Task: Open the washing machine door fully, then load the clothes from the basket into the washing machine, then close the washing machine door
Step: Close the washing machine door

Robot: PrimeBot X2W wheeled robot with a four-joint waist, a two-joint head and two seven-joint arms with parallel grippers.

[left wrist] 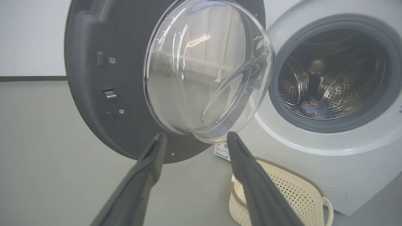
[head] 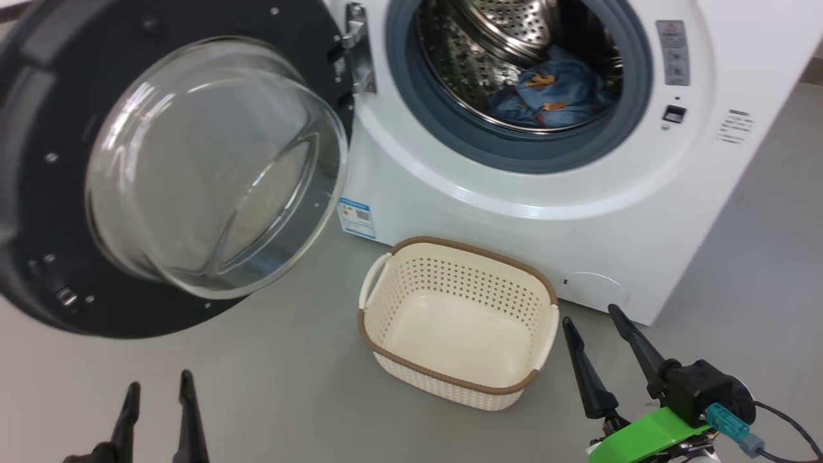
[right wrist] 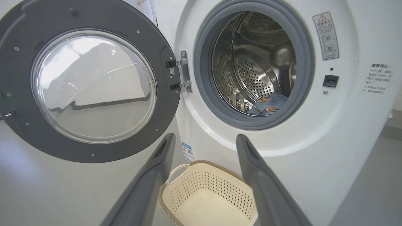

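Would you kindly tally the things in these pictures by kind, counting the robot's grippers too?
washing machine: 1
washing machine door: 1
basket: 1
clothes, one bundle in the drum: 1
grippers, left gripper and right gripper, both open: 2
Total: 6

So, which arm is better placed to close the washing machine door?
Probably left: the left tool, open, points at the door, which hangs open on that side. The right tool is beside the empty basket.
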